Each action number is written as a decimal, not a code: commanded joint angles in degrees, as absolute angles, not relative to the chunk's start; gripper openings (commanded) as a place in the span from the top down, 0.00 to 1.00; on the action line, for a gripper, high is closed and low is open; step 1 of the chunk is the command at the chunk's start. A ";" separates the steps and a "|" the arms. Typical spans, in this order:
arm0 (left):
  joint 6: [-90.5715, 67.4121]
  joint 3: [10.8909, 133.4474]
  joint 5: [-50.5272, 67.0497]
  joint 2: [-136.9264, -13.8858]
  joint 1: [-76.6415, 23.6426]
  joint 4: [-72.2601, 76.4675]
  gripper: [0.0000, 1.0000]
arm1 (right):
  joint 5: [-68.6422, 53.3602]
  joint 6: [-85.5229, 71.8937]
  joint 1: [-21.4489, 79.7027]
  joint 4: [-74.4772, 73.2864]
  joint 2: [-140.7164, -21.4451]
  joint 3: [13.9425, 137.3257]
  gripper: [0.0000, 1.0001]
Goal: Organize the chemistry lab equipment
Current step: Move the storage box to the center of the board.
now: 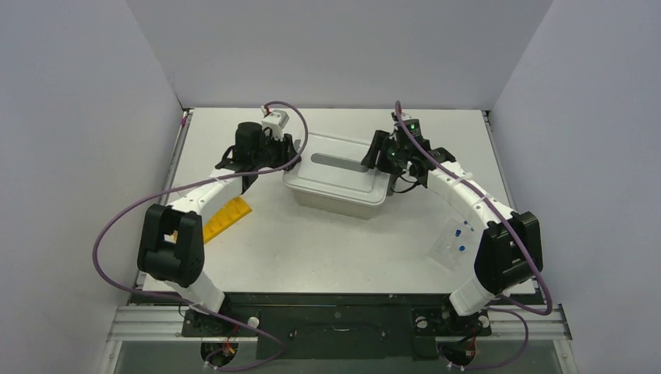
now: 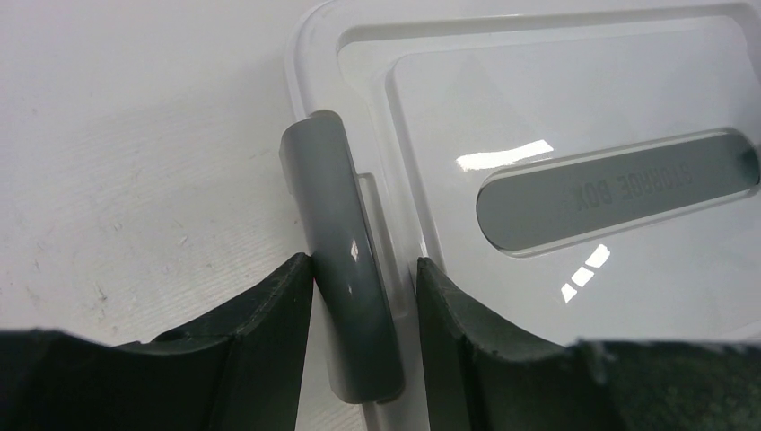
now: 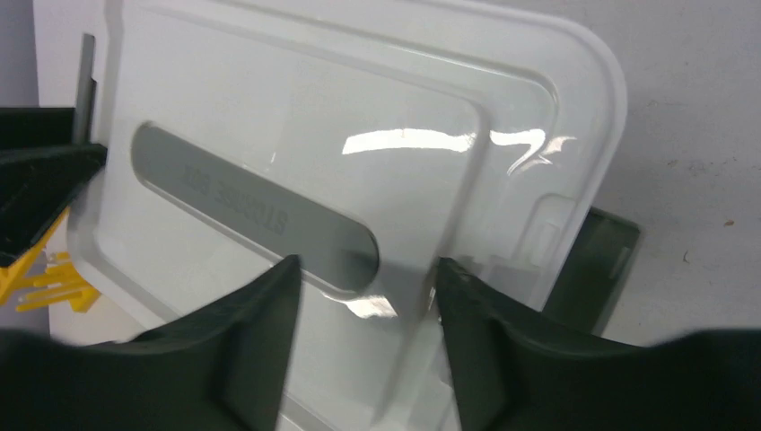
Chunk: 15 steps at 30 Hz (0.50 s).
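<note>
1. Jaws of left gripper (image 2: pixel 363 269) apart, astride grey latch (image 2: pixel 336 206) at lid (image 2: pixel 556 90) end; one finger touching, not clamped.
2. Right gripper (image 3: pixel 368 265) open above lid, holding nothing.
3. Yellow tube rack (image 1: pixel 226 216) flat on table (image 1: pixel 327 249), beside left arm, apart from tub (image 1: pixel 343 195).
4. Blue caps (image 1: pixel 461 238) among clear pieces by right arm.

White lid (image 1: pixel 348 173) on beige tub (image 1: pixel 334 202)

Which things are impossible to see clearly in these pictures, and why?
Inside of the tub: every view, the white lid covers it.
Yellow rack: top view, left arm hides part of it.
Clear items with blue caps: top view, too small to identify.
</note>
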State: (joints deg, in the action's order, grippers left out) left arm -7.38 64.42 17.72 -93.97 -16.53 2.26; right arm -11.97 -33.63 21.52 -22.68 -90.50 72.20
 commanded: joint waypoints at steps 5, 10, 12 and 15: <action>-6.20 62.73 24.18 -84.93 -17.76 -3.13 0.54 | 3.96 -31.77 21.58 -32.47 -81.28 77.20 0.19; -5.94 60.58 25.41 -81.64 -17.56 -5.92 0.02 | 5.48 -34.86 18.75 -32.32 -74.00 70.44 0.17; -7.26 61.32 25.80 -80.42 -16.99 -7.09 0.03 | 3.55 -35.62 16.52 -31.19 -71.48 66.78 0.17; -9.72 63.64 25.89 -78.51 -15.50 -9.97 0.03 | -1.38 -37.15 12.35 -28.70 -67.20 60.51 0.17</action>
State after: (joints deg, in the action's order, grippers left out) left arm -7.11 60.80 24.05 -81.82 -17.26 -6.72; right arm 1.34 -34.46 16.32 -30.28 -71.05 67.42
